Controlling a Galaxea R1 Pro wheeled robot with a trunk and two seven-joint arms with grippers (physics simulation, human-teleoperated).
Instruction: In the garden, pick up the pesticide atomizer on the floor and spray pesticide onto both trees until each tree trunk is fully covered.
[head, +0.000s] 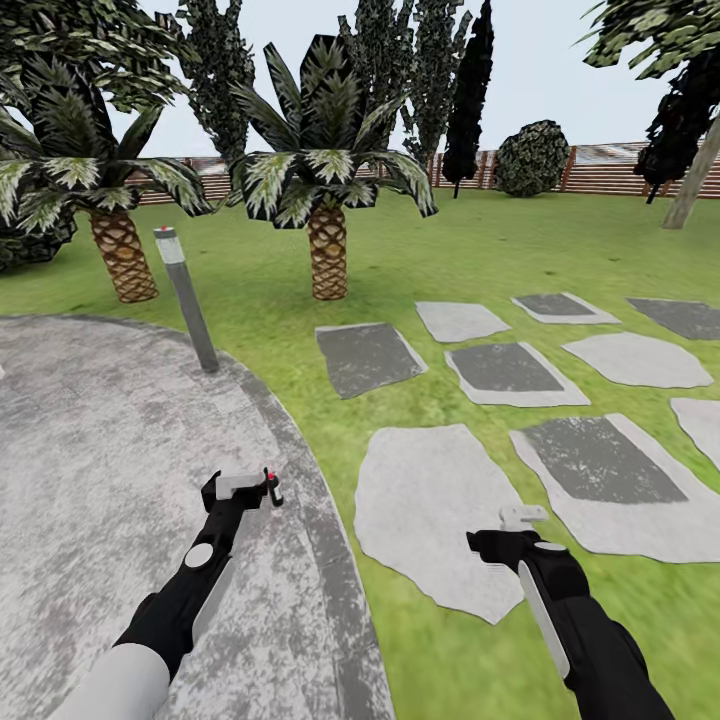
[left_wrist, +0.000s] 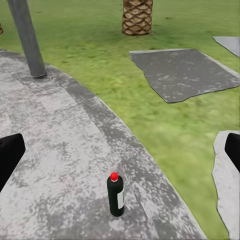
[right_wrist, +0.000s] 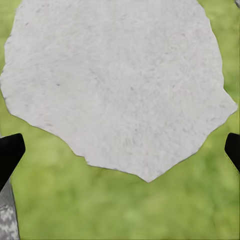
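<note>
A dark bottle (left_wrist: 116, 195) with a red cap stands upright on the stone patio (left_wrist: 55, 150). Both the left gripper (left_wrist: 120, 150) and the right gripper (right_wrist: 120, 150) have their fingers spread, holding nothing.

The pesticide atomizer (left_wrist: 116, 195) is a small, dark, near-black bottle with a pale label on its side and a red cap on top. It stands upright on the grey mottled stone patio (left_wrist: 55, 150), near the patio's curved darker edge, with the grass lawn (left_wrist: 165, 130) lying just beyond that edge.
</note>
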